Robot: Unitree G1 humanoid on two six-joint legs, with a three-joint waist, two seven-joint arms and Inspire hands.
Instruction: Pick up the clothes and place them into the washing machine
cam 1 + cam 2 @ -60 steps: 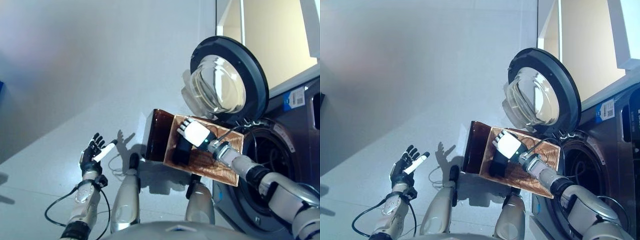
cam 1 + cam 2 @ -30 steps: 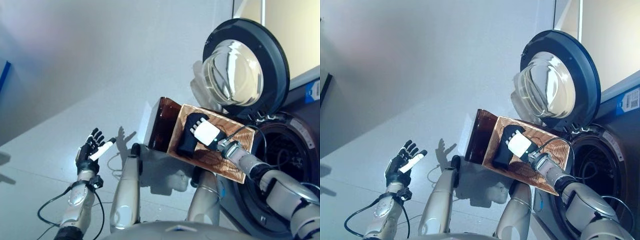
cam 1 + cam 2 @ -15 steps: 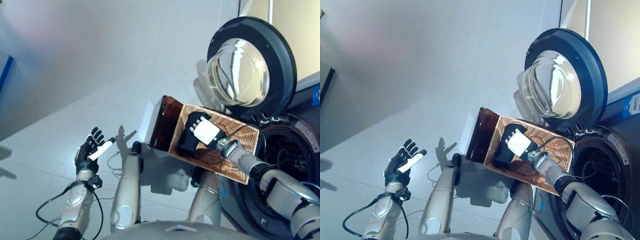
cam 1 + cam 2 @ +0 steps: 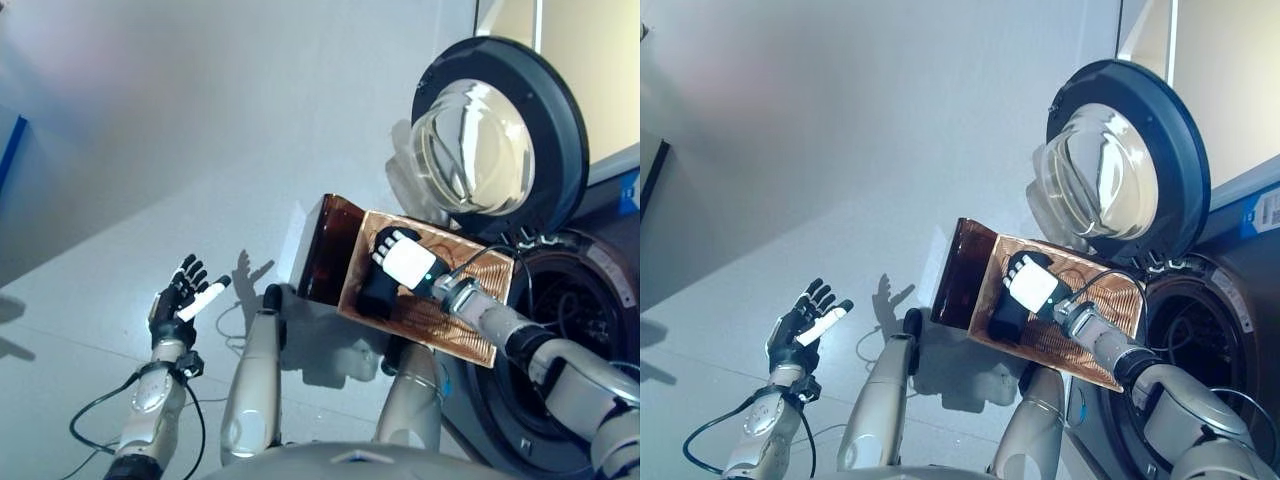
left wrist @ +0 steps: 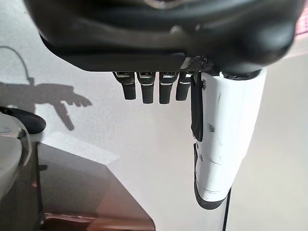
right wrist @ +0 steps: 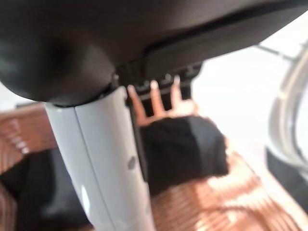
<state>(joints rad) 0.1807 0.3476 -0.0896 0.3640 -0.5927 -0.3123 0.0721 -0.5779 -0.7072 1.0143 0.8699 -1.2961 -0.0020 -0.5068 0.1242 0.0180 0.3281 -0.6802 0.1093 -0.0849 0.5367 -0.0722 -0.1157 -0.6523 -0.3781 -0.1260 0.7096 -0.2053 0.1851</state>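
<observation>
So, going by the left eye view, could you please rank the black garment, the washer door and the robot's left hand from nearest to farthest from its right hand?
1. Black garment: in the brown basket, right under the right hand.
2. Washer door: open, above the hand.
3. Left hand: far across on the left, open and empty.

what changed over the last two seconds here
The camera shifted, so most of the apparent motion is its own. The right hand stays open over the dark garment in the brown basket by the open washing machine door. The left hand stays open and empty.
</observation>
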